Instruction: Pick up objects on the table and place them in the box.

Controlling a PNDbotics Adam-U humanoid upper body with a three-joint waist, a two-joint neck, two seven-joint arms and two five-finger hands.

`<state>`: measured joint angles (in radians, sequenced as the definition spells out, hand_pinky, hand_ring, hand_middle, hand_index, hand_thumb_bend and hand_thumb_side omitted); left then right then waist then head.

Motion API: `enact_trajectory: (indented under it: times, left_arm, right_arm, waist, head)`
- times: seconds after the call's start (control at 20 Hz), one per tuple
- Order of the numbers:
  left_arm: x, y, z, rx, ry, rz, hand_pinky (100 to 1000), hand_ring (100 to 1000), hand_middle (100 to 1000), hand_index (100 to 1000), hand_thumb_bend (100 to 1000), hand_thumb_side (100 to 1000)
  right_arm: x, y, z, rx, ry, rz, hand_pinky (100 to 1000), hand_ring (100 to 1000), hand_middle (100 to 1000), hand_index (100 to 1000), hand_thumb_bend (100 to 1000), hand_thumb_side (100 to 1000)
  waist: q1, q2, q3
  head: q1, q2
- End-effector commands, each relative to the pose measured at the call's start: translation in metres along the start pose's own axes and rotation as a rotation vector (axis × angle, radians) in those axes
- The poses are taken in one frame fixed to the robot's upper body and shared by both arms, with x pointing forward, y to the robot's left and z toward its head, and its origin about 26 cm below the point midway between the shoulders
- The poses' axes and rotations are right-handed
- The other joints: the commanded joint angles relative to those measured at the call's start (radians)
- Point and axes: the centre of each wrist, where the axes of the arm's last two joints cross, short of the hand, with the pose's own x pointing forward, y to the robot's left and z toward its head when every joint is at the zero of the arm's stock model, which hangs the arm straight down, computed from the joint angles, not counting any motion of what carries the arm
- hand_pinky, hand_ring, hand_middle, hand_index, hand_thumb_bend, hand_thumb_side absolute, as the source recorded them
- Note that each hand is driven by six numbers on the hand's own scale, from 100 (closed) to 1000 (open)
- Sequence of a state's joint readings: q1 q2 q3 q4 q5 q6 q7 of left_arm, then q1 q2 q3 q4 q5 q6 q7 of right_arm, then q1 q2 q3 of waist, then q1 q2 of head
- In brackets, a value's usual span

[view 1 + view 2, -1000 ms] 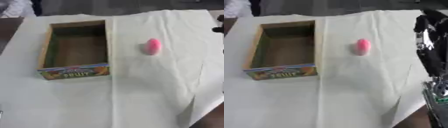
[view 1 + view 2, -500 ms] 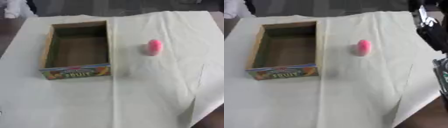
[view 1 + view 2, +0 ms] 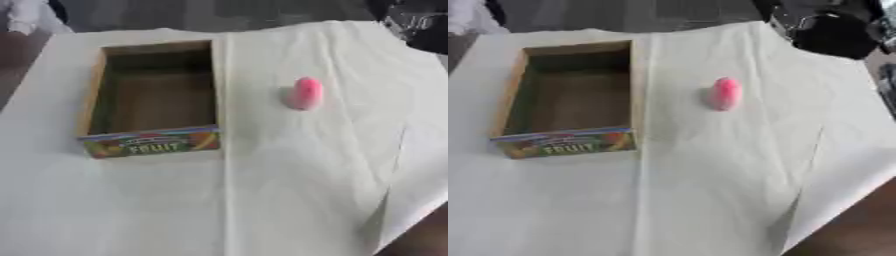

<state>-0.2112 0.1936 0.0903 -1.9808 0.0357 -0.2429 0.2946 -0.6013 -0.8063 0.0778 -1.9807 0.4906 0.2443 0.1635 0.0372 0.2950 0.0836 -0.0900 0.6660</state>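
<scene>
My right robot hand (image 3: 833,35) sits blurred at the far right corner; can't tell if its fingers are released or clenched. Left one out of frame. Pink oval object (image 3: 725,93) lies on the white-clothed counter (image 3: 710,190), near and to the left of my robot hand, apart from it. Open cardboard FRUIT box (image 3: 150,137) further left, nothing inside.

The box (image 3: 154,100) is brown cardboard inside, its near wall printed in bright fruit colours with pale lettering. The small object (image 3: 306,93) is pink. A cream-white cloth (image 3: 289,180) covers the counter. The right hand (image 3: 833,32) looks black, though blurred.
</scene>
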Motion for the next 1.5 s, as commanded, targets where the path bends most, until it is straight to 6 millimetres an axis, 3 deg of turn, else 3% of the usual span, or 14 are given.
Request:
enact_trajectory:
  times: [0.05, 0.35, 0.7, 0.85, 0.95, 1.3, 1.5]
  left_arm:
    - [0.006, 0.001, -0.004, -0.023, -0.027, -0.001, 741, 569, 607, 820, 100, 601]
    - [0.006, 0.001, -0.003, -0.03, -0.022, 0.001, 741, 569, 607, 819, 100, 601]
    - [0.006, 0.0, -0.003, -0.037, -0.017, 0.002, 741, 570, 607, 819, 100, 601]
    - [0.006, 0.0, -0.003, -0.038, -0.016, 0.002, 741, 570, 607, 819, 100, 601]
    - [0.006, 0.0, -0.003, -0.038, -0.014, 0.003, 741, 570, 607, 819, 100, 601]
    - [0.006, -0.001, -0.002, -0.041, -0.011, 0.006, 740, 571, 607, 819, 100, 602]
    - [0.006, -0.001, -0.002, -0.042, -0.01, 0.007, 740, 571, 607, 819, 100, 602]
  right_arm:
    - [0.009, -0.021, -0.006, 0.107, -0.035, 0.123, 755, 858, 734, 871, 447, 594]
    - [0.021, -0.033, -0.025, 0.332, -0.078, 0.231, 779, 874, 747, 893, 451, 548]
    - [0.018, -0.032, -0.048, 0.522, -0.071, 0.264, 801, 900, 756, 888, 496, 500]
    - [0.014, -0.028, -0.056, 0.589, -0.058, 0.27, 807, 909, 756, 906, 567, 458]
    - [0.012, -0.024, -0.062, 0.64, -0.048, 0.268, 809, 912, 756, 934, 601, 385]
    - [0.007, -0.01, -0.081, 0.758, -0.005, 0.264, 815, 921, 769, 980, 613, 293]
    - [0.003, 0.006, -0.092, 0.801, 0.019, 0.275, 820, 924, 777, 955, 621, 268]
  waist:
    - [-0.003, -0.024, 0.003]
    - [-0.007, -0.028, 0.009]
    - [-0.011, -0.03, 0.01]
    - [-0.012, -0.031, 0.011]
    - [-0.011, -0.031, 0.011]
    - [-0.011, -0.03, 0.01]
    - [-0.012, -0.029, 0.011]
  head:
    - [-0.008, 0.0]
    - [-0.015, -0.005]
    - [-0.016, -0.01]
    - [-0.016, -0.011]
    - [-0.017, -0.012]
    - [-0.02, -0.014]
    - [-0.021, -0.012]
